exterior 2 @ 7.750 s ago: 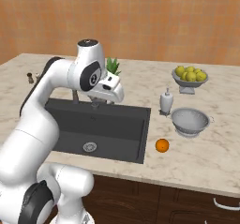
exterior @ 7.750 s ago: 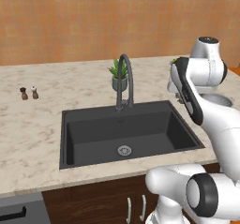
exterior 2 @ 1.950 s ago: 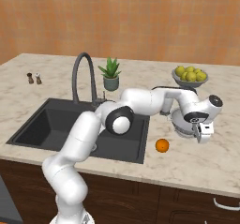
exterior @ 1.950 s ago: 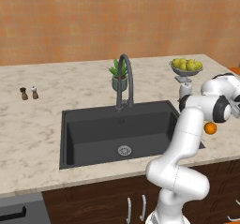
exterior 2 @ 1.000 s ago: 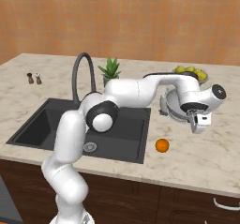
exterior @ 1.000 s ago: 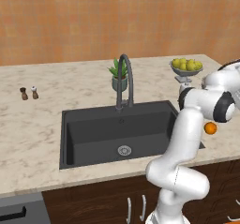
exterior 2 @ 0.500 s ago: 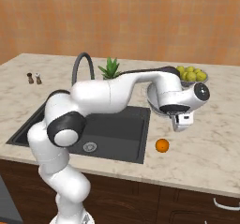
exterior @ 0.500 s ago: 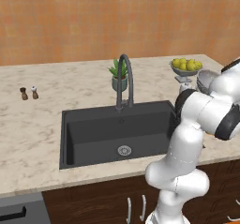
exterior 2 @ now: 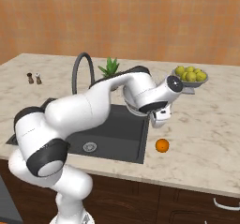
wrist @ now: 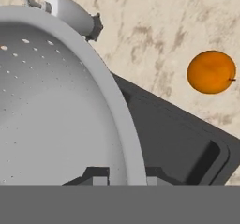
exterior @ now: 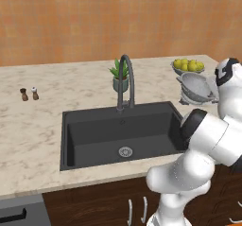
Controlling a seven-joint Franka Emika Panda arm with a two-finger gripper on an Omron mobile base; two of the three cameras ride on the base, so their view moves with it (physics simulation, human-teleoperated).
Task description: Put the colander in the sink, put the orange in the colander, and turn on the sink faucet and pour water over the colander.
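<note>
Silvery perforated colander [wrist: 56,110], rim pinched by gripper [wrist: 123,175]

Orange textured wall [exterior: 94,21] across frame top; beige marble counter [exterior: 28,126] mid-frame; dark wood cabinets [exterior 2: 187,204] along bottom.

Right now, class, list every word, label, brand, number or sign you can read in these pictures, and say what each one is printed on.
None: no readable text anywhere. The colander, orange, sink, faucet and fruit bowl are all unmarked.
</note>
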